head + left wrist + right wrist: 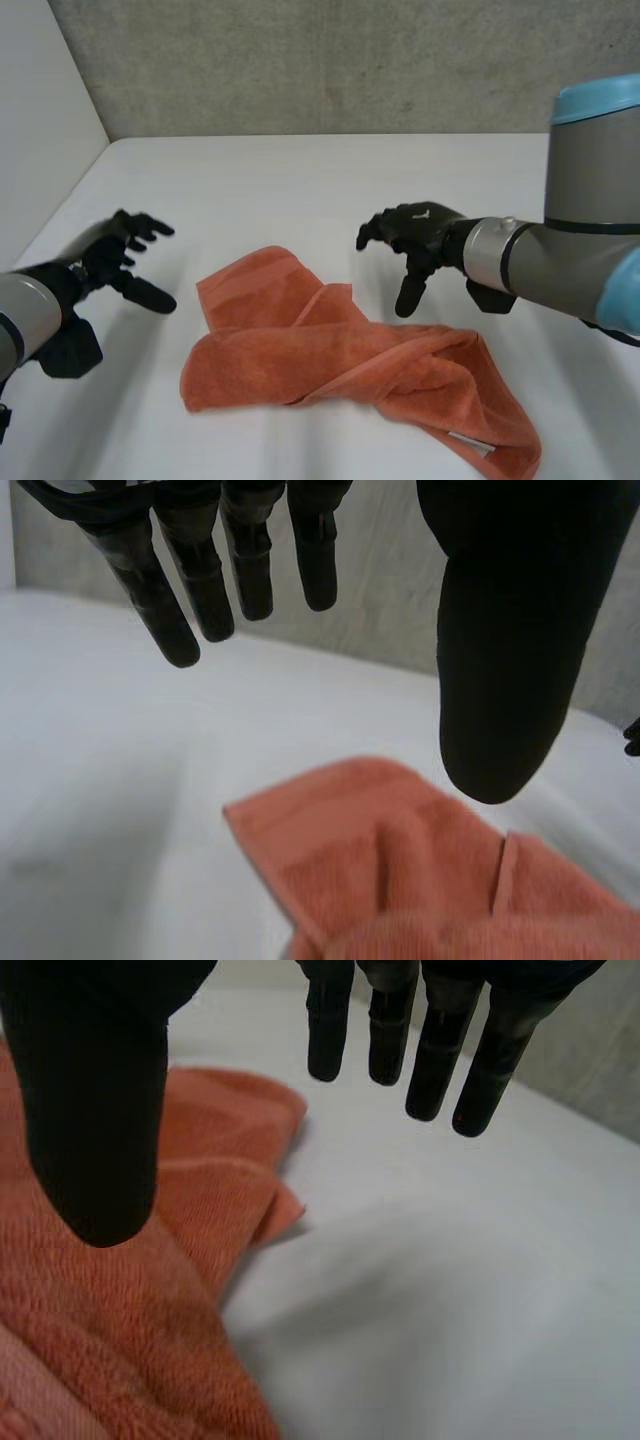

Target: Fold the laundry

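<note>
Orange towel (350, 370) crumpled, corner cut off

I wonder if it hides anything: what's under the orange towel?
The towel lies crumpled on the white table, folded over itself, so parts of it lie under other parts. Whatever else it covers cannot be seen.

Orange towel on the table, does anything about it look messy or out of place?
Yes. The towel lies rumpled and twisted on the table, one end doubled over, edges unaligned, not a neat fold. The left hand and right hand hover open, holding nothing.
</note>
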